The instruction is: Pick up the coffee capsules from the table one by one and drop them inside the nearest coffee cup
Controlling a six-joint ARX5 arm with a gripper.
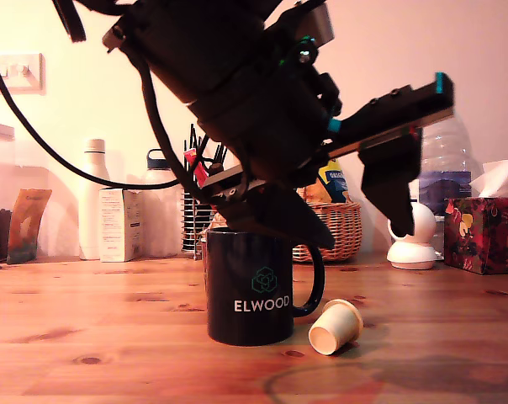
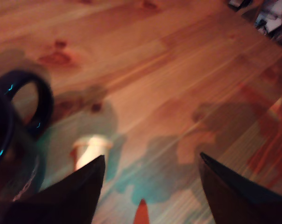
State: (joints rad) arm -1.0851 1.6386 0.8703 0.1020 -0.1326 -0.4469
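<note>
Your gripper (image 1: 346,215) hangs above the table (image 1: 103,337) w/ fingers spread wide, nothing between them. One finger sits near the black ELWOOD cup (image 1: 252,290). One capsule (image 1: 335,326) lies on its side just beside the cup's handle, on the exterior view's right, not touching the gripper.

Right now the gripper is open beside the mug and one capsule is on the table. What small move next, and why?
Probably shift the gripper slightly toward the mug's handle side, and lower it over the coffee capsule. The open, empty fingers hang above the table beside the black mug, while the capsule lies on its side on the table beside the handle, nearer one finger than centred in the gap.
</note>
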